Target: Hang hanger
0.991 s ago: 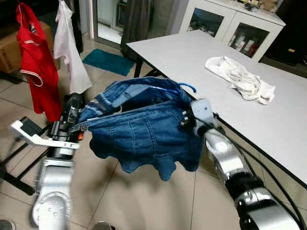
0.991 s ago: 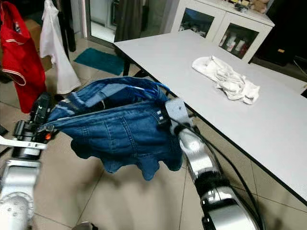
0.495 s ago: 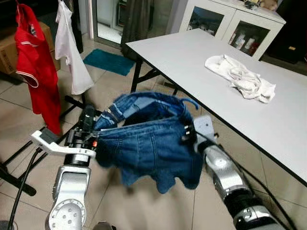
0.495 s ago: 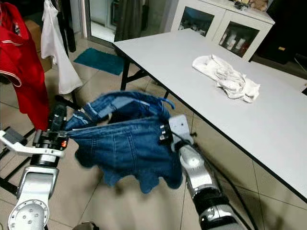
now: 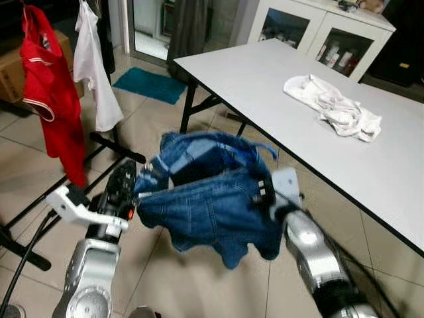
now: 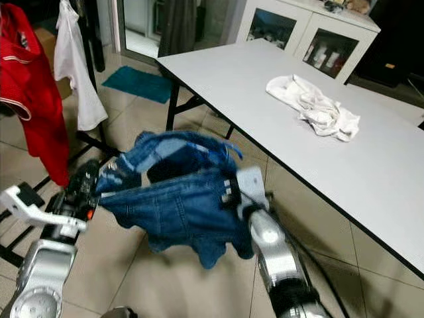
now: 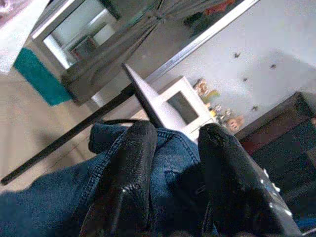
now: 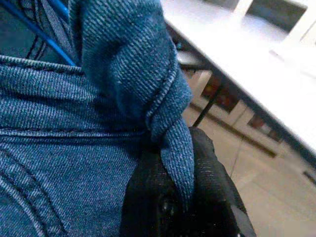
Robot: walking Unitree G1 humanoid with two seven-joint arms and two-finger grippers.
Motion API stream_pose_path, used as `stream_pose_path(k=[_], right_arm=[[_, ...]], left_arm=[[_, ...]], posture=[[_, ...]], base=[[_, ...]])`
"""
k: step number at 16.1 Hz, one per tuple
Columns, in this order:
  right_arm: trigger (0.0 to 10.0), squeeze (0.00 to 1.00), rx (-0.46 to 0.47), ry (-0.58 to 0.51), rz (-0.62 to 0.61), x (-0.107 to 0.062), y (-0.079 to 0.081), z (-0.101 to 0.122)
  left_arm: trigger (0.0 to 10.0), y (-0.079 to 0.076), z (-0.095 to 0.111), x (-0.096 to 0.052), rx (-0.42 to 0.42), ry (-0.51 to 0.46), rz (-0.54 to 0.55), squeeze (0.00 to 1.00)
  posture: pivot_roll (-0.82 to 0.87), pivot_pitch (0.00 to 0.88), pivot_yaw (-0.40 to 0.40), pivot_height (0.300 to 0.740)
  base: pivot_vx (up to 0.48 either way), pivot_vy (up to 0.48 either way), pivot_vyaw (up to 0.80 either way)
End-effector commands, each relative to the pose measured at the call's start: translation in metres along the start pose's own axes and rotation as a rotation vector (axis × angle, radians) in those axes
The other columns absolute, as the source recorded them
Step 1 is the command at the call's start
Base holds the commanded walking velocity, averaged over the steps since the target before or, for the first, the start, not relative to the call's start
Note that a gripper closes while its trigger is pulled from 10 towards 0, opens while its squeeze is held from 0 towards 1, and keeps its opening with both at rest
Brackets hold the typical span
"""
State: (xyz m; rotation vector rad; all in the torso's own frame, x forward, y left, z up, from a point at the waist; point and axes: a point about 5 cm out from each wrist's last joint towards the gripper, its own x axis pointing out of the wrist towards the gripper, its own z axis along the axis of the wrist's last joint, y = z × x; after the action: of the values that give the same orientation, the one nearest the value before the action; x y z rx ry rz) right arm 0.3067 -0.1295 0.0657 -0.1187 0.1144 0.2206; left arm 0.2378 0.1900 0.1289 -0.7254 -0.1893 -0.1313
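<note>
I hold the denim shorts [image 5: 212, 199] stretched at mid-frame, my left gripper [image 5: 136, 182] clamped on one waistband end, my right gripper [image 5: 265, 192] pinched on the other. A blue hanger [image 5: 265, 148] peeks from the waistband near the table [image 5: 265, 86] edge. The clothes rack's black base bars lie between me and the red shirt [image 5: 56, 99] at upper left.
</note>
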Motion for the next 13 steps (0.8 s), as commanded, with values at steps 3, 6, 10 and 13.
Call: stream_pose_path(k=[3, 6, 10, 13], right_arm=[[0.0, 0.0, 0.038, 0.01, -0.062, -0.014, -0.016, -0.005], [0.0, 0.0, 0.079, 0.019, -0.103, -0.016, -0.023, -0.005], [0.0, 0.0, 0.205, 0.074, -0.179, -0.017, -0.034, -0.011], [0.0, 0.0, 0.223, 0.083, -0.191, -0.015, -0.036, -0.011]], left_arm=[[0.0, -0.01, 0.002, -0.008, 0.06, -0.006, -0.082, 0.0], [0.0, -0.011, 0.004, -0.009, 0.032, -0.029, -0.078, 1.0], [0.0, 0.0, 0.028, -0.005, -0.256, -0.215, 0.001, 1.0], [10.0, -0.001, 0.026, -0.004, -0.329, -0.185, -0.026, 1.0]], posture=[[0.22, 0.087, -0.128, 0.74], [0.22, 0.083, -0.121, 0.74], [0.22, 0.075, -0.124, 0.74], [0.22, 0.074, -0.123, 0.74]], base=[[0.0, 0.0, 0.0], [0.0, 0.0, 0.0], [0.0, 0.0, 0.0], [0.0, 0.0, 0.0]])
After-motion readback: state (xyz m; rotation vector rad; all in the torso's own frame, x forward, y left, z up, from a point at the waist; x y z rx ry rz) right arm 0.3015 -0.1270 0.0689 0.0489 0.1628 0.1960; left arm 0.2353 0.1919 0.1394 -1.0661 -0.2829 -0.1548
